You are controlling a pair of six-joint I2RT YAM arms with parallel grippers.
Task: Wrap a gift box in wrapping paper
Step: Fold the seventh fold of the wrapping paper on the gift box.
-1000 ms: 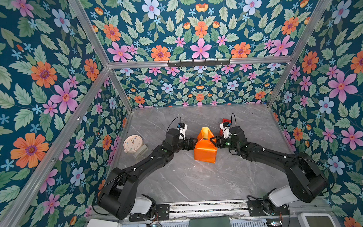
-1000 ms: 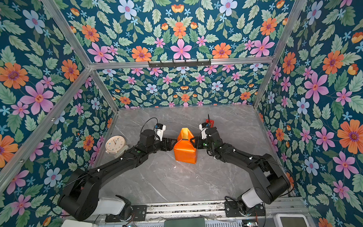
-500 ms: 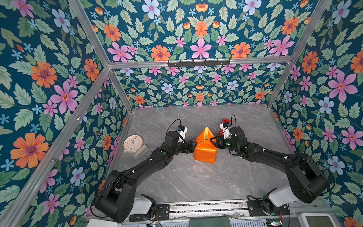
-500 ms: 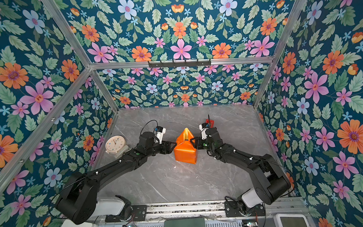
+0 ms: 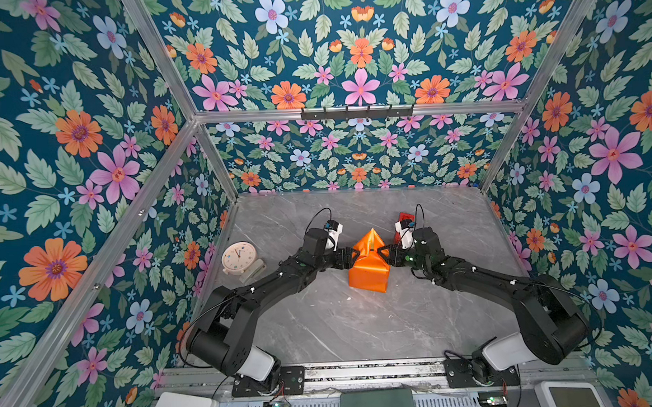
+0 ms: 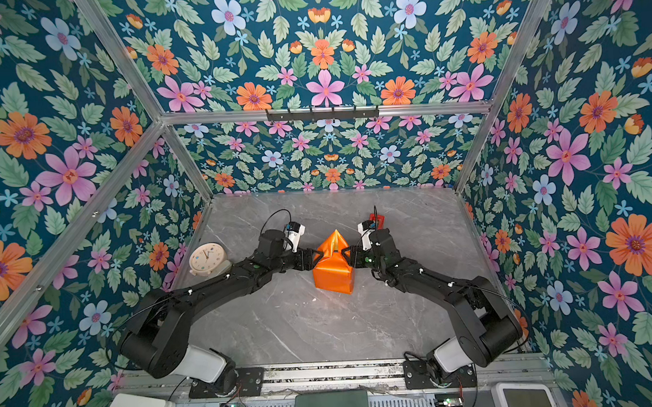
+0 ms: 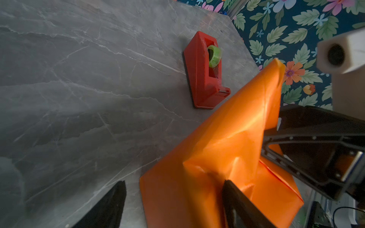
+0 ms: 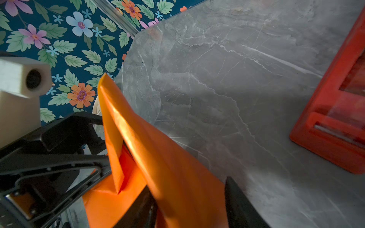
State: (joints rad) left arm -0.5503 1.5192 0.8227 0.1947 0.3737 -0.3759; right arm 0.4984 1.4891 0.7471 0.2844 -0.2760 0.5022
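If twelve o'clock is taken as the back wall, the grey marble-patterned table (image 5: 358,322) sits inside a booth of floral walls (image 5: 91,145) on an aluminium frame (image 5: 170,68). A black hook rail (image 5: 356,113) is fixed to the back crossbar.

The wrapping paper (image 5: 369,266), glossy orange side out, forms a package just toward twelve of the table centre. The gift box is fully covered and cannot be seen. A triangular flap (image 5: 372,234) stands up at the package's twelve o'clock end.

The left gripper (image 5: 350,256) is at the package's nine o'clock side with its jaws wide apart. One finger (image 7: 237,201) lies against the paper, the other is over bare table, and nothing is gripped.

The right gripper (image 5: 384,254) is at three o'clock, jaws parted astride the flap. Whether they pinch it cannot be told.

A red tape dispenser (image 7: 203,73) stands at one o'clock of the package, apart from the paper. In both top views the right wrist partly hides it.

A cream clock (image 5: 239,256) stands at nine o'clock by the wall, well apart.
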